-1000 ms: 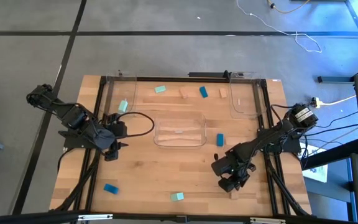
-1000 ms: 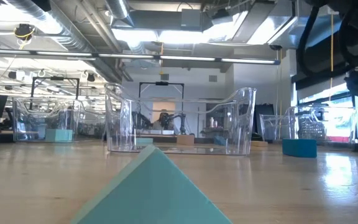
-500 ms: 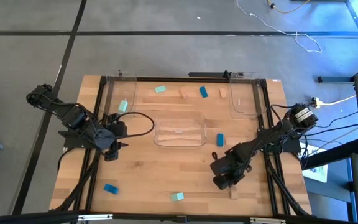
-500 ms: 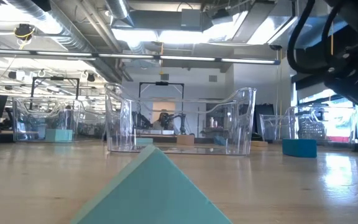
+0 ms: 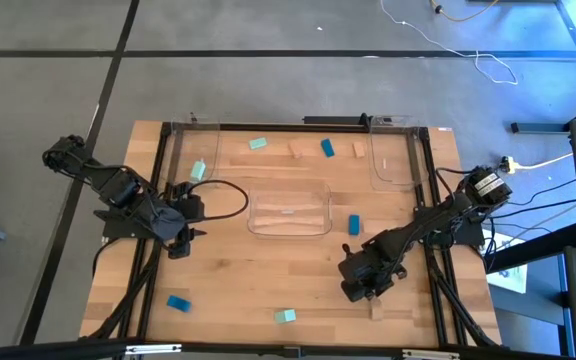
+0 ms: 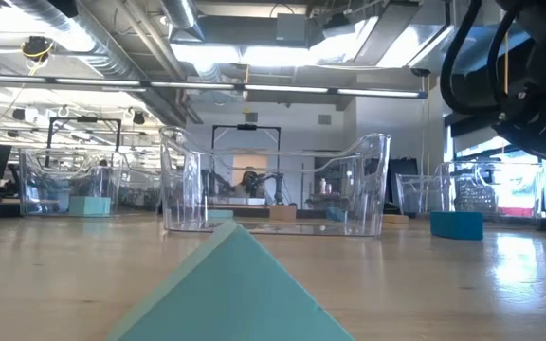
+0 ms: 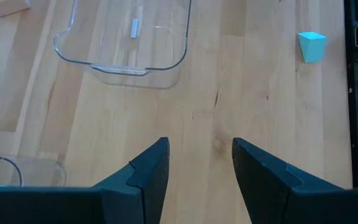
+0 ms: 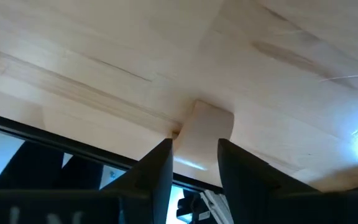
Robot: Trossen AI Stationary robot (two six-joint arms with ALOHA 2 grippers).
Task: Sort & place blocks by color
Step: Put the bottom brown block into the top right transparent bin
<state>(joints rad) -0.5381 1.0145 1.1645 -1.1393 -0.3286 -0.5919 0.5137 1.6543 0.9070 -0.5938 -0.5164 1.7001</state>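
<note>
A light tan block point(image 8: 202, 137) lies on the counter point(image 5: 298, 265) near its front right edge, directly ahead of the right hand point(image 8: 194, 165). In the right wrist view the block sits between the two dark fingers point(image 8: 157, 171), which stand apart on either side of it; contact with the block cannot be confirmed. In the high view the same block point(image 5: 376, 309) shows just in front of the right hand point(image 5: 360, 288).

The remaining blocks are spread over the counter: a blue block point(image 5: 354, 225) beside the central clear tray point(image 5: 288, 212), a blue block point(image 5: 177, 302) and a mint block point(image 5: 285, 316) near the front edge, and a row along the back with a mint block point(image 5: 258, 144), a tan block point(image 5: 295, 151), a blue block point(image 5: 327, 148) and a tan block point(image 5: 357, 150). Another mint block point(image 5: 198, 170) lies at the left.

The left hand point(image 5: 183, 240) waits at the left side of the counter, its fingers point(image 7: 148, 174) apart over bare wood.
</note>
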